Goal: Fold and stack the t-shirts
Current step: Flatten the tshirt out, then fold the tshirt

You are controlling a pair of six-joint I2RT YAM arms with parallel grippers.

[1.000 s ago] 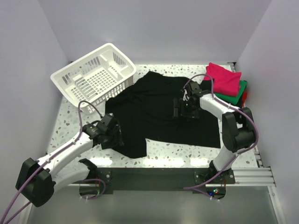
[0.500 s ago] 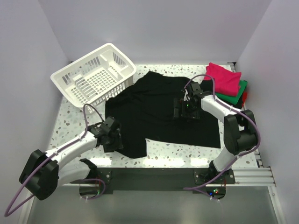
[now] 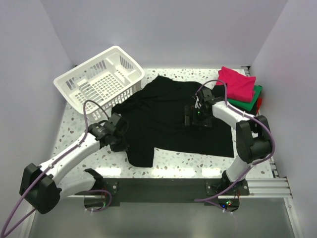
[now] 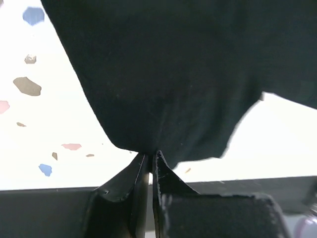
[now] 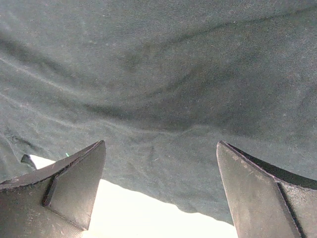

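1. My left claw (image 4: 151,154) is pinched shut on the near left edge of the black shirt (image 3: 168,111). The shirt lies spread open across the middle of the table (image 3: 198,159), and its cloth gathers to a point between my fingers.
2. I judge this the start of the first fold: one edge is taken, nothing is folded over yet.
3. My left arm reaches from its near left base, forward and to the right, with the wrist low by the table.
4. Next, I think, I must lift this edge just clear and carry it across the shirt without dragging the whole thing along.
5. My right claw (image 5: 161,144) hangs with fingers wide apart over the right middle of the shirt, gripping nothing. I cannot tell whether it touches the cloth. It probably has to drop and pinch or pin before I pull.
6. That arm bends at the elbow by the right edge, with the forearm pointing left.
7. Far right, a folded pink shirt (image 3: 238,83) sits on a green shirt (image 3: 253,100). That is the stack to join.
8. Far left, the white basket (image 3: 99,82) stands just beside the black shirt.
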